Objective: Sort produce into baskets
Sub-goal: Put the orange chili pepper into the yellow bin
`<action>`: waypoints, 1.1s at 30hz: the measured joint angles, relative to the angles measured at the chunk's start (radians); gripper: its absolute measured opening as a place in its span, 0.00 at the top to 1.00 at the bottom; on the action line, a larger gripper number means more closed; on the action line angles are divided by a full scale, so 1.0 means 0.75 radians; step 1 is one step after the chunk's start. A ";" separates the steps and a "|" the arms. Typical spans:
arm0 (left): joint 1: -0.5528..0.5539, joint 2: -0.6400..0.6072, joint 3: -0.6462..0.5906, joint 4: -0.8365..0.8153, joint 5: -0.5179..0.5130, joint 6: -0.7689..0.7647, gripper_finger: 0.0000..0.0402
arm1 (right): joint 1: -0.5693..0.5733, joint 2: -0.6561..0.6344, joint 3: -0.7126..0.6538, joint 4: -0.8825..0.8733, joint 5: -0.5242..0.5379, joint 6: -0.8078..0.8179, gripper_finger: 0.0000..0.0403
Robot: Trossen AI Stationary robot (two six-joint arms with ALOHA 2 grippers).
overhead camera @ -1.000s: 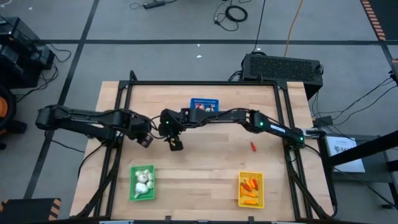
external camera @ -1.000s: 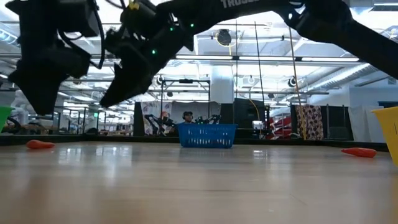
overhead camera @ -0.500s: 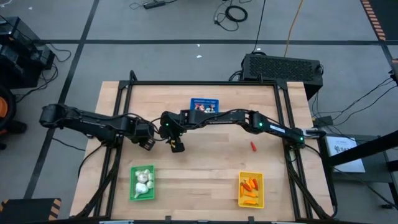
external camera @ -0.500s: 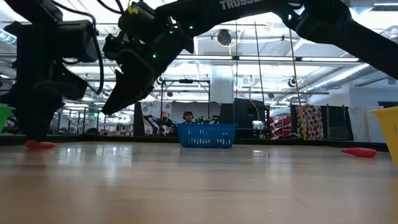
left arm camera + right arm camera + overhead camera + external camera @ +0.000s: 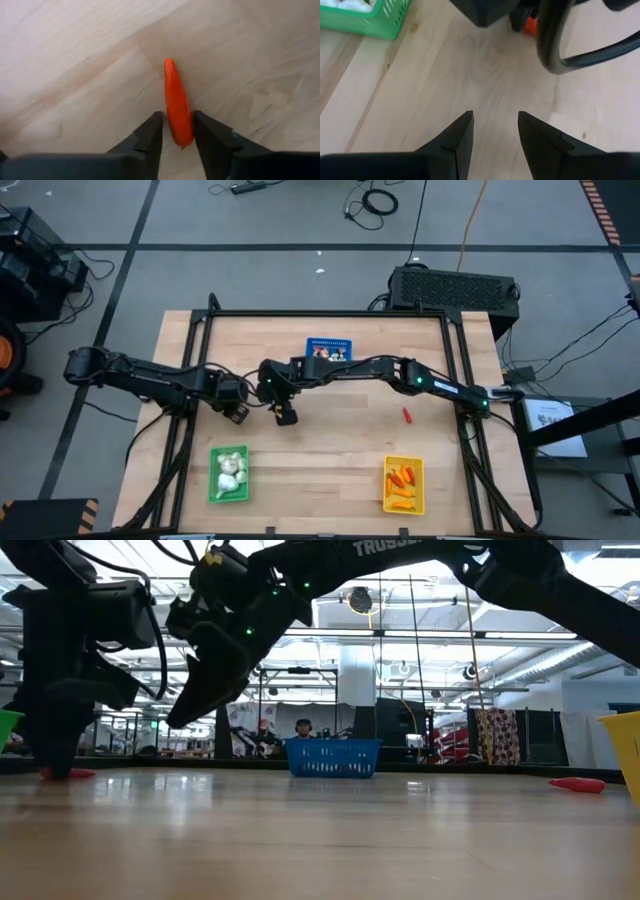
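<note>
An orange stick of produce (image 5: 177, 115) lies flat on the wood at the table's left of middle. My left gripper (image 5: 178, 135) points straight down over it, open, one finger on each side of the stick's thicker end; in the low view it (image 5: 60, 765) stands at the table top with the stick (image 5: 78, 773) poking out beside it. My right gripper (image 5: 495, 130) hangs open and empty above the table's middle (image 5: 285, 416), slanting down. A red stick (image 5: 407, 415) lies right of middle. My left gripper comes from above, fingers pointing down and lying across the orange stick near its thicker end (image 5: 181, 134). The stick lies flat on the table between them. A thin gap shows at one finger (image 5: 152, 132); I cannot tell whether the fingers touch the stick.
The blue basket (image 5: 329, 350) stands at the far middle, the green basket (image 5: 229, 474) with white bulbs at the near left, and the yellow basket (image 5: 403, 485) with orange sticks at the near right. Bare wood lies between the near baskets.
My left gripper has sunk straight down from above the table to the table top, its fingers now around the orange stick. The stick has stayed where it lay.
</note>
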 joint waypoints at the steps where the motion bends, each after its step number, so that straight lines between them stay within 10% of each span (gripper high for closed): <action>1: 0.001 0.000 0.004 -0.005 0.000 0.021 0.75 | -0.001 0.000 0.000 -0.009 0.000 0.004 0.64; 8: 0.000 0.003 0.067 -0.016 0.064 0.250 0.95 | 0.004 0.001 0.000 -0.041 -0.001 0.018 0.64; 33: 0.000 -0.171 0.143 0.213 0.072 0.741 0.91 | 0.061 -0.019 0.002 0.019 0.011 0.049 0.64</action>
